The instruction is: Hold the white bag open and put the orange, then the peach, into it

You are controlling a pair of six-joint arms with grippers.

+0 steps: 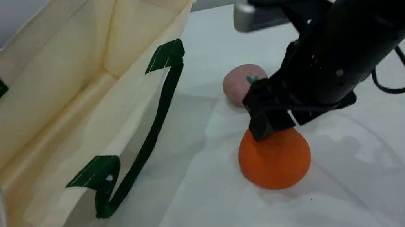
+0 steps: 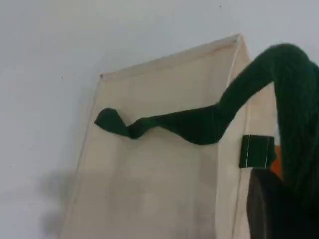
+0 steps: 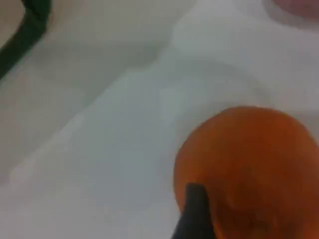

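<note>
Bag [image 1: 67, 108]: big cream cloth bag, open, 9 o'clock on white table [image 1: 241, 219].
Left gripper [image 2: 271, 209]: pinched tight on dark green loop handle [image 2: 294, 99].
Right gripper [image 1: 271, 123]: fingers apart, atop round orange toy fruit [image 1: 275, 162], 4 o'clock.
Peach [image 1: 238, 82]: pale pink ball, 12 o'clock of fruit.

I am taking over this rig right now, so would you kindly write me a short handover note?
Left gripper: shut on the raised handle, which holds the white bag open. No fruit shows inside.
Right gripper: open and down at the top of the orange. No grip shows yet.
Orange: on the table, to the right of the bag.
Peach: on the table just behind the orange.
Done: the bag is open.
Left: grasp the orange and put it in the bag, then the peach.
</note>
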